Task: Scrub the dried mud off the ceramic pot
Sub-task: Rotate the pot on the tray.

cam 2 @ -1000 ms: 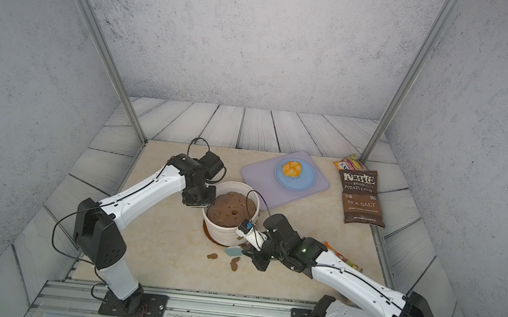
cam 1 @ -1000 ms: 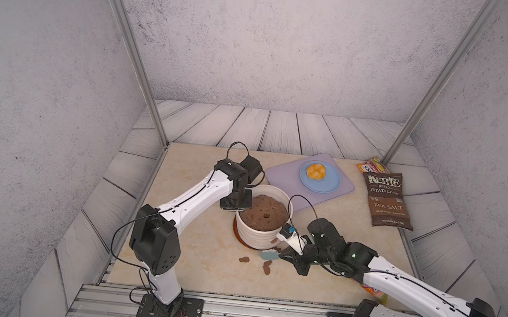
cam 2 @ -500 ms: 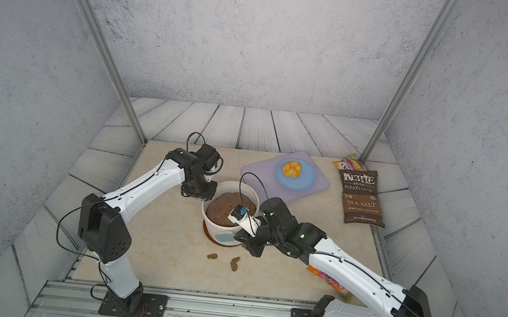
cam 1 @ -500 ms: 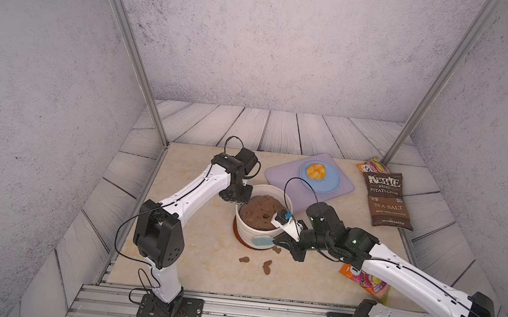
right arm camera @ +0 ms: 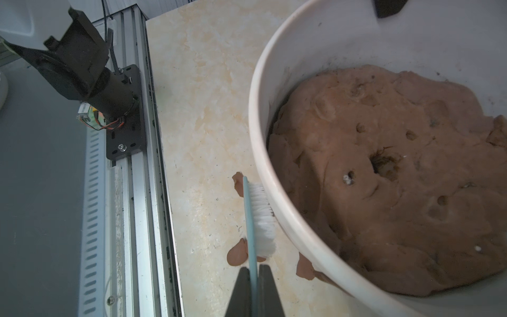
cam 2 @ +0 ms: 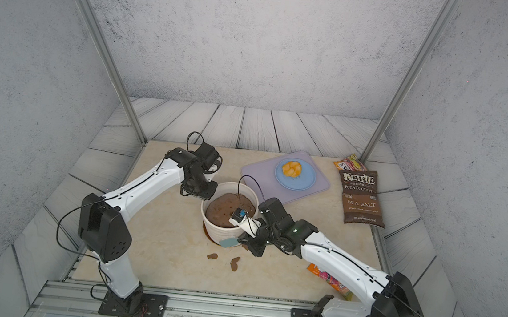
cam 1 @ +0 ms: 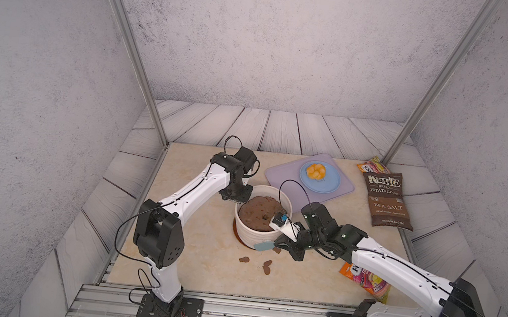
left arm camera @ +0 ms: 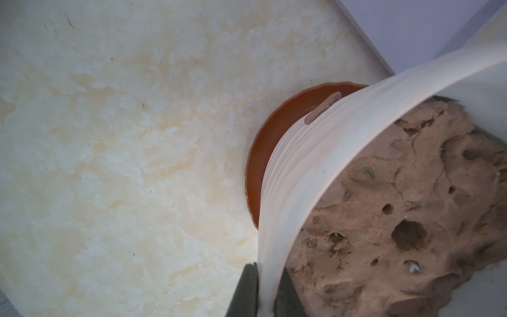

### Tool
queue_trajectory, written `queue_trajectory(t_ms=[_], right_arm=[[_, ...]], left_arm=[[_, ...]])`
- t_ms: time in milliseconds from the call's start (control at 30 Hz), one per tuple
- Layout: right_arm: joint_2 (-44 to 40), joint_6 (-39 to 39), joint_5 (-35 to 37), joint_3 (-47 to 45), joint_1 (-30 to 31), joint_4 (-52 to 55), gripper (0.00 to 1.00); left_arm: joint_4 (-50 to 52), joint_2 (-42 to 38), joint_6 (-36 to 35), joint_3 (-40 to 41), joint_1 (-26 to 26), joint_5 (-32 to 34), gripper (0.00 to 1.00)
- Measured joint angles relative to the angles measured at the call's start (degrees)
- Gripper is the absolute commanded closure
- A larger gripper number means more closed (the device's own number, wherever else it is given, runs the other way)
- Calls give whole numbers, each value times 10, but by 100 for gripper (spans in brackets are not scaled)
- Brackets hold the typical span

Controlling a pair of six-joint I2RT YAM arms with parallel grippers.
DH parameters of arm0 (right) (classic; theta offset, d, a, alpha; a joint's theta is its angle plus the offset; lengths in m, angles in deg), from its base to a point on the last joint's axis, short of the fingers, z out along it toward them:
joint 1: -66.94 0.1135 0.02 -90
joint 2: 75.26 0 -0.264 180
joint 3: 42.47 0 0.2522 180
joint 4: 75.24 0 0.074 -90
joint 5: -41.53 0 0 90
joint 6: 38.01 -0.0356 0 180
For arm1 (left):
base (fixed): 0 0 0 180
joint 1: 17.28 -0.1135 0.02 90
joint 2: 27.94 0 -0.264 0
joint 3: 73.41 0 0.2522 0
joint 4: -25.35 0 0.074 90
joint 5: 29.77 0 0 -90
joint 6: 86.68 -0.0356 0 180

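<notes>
My left gripper point(left arm camera: 265, 275) was clamped tight on the pot point(cam 1: 256, 235) rim, one finger inside and one outside, on the side opposite the brush point(right arm camera: 259, 219). That was my anchor, I reckoned, so the pot would not skid or spin on its saucer point(left arm camera: 260, 153) under the scrubbing. My right gripper point(right arm camera: 253, 277) was pinched shut on the brush's thin teal handle, turned so the white bristles faced the pot and met its outer front wall; that angle, I judged, let me drag along the curve. And the mud point(cam 1: 244, 259)? Two flakes lay loose on the table point(cam 1: 191, 255) in front of the pot and another sat at the pot's foot right by the brush. The left wrist view showed one streak clinging to the ribbed wall above the saucer, so the job was not done. The soil point(cam 1: 256, 212) mound inside the pot was none of my business. Behind the pot sat a plate point(cam 1: 332, 184) with a bun point(cam 1: 316, 171) on a mat point(cam 1: 279, 176), well clear. Past that, the bag point(cam 1: 388, 199) read "KETTLE BRAND POTATO CHIPS, SEA SALT". A packet point(cam 1: 368, 282) to the pot's right, half under my right arm, had lettering I could not read.
</notes>
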Motion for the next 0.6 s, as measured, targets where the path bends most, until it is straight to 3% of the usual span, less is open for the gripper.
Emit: queue_trajectory(t_ms=[300, 600], right_arm=[[-4, -5, 0, -54, 0, -42, 100], [-48, -31, -2, -80, 6, -5, 100]], left_arm=[[-1, 1, -4, -1, -3, -7, 89], [2, 7, -17, -8, -6, -9, 89]])
